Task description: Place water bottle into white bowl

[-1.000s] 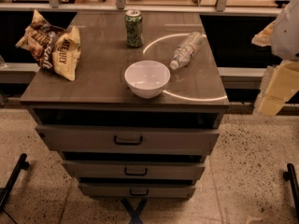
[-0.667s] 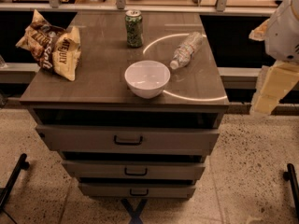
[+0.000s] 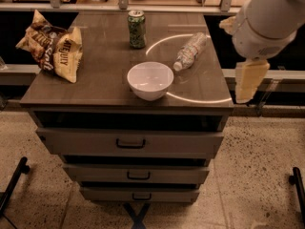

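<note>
The water bottle (image 3: 190, 51) is clear ribbed plastic and lies on its side at the right rear of the cabinet top, cap toward the front left. The white bowl (image 3: 150, 80) stands upright and empty near the front middle, just left of the bottle's cap and apart from it. My gripper (image 3: 248, 81) hangs off the right edge of the cabinet, to the right of the bottle and bowl and touching neither. It holds nothing that I can see. The white arm (image 3: 269, 18) reaches in from the upper right.
A green soda can (image 3: 137, 29) stands at the rear middle, behind the bowl. A crumpled chip bag (image 3: 52, 46) lies at the left. The cabinet top (image 3: 100, 75) sits over several drawers (image 3: 131, 143). A shelf with clutter runs behind.
The arm and gripper have moved left, closer to the cabinet's right edge. The bottle, bowl, can and bag have not moved.
</note>
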Controlling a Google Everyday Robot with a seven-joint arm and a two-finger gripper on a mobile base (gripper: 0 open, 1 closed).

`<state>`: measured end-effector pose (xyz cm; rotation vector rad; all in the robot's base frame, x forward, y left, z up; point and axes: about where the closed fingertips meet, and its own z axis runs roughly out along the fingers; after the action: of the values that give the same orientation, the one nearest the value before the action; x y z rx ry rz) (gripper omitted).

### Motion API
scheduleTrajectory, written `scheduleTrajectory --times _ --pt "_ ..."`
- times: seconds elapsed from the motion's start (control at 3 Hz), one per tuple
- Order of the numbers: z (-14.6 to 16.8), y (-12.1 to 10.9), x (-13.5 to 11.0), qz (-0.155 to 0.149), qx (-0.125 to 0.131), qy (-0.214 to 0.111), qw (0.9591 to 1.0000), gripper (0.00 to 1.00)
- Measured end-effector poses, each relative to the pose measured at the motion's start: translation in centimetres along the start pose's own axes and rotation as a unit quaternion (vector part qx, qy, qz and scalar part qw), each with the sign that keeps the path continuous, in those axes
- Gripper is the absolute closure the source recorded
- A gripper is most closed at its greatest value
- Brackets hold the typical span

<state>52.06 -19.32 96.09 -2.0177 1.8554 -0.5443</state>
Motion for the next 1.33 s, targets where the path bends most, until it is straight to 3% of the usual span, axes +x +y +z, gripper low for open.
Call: scheduleTrajectory --times 0.33,0.67,1.0,1.33 --pt "0.0 -0.4 0.0 -0.003 0.008 0.002 1.0000 0.00" --pt "0.1 -1.8 -1.5 -0.072 0.021 -0.006 0.9972 0.00" --pt "1.6 -5.0 -2.7 -0.169 0.033 -0.003 0.9850 0.00" --pt "4.6 -8.0 -4.0 -0.264 0.013 -0.009 0.9645 0.00"
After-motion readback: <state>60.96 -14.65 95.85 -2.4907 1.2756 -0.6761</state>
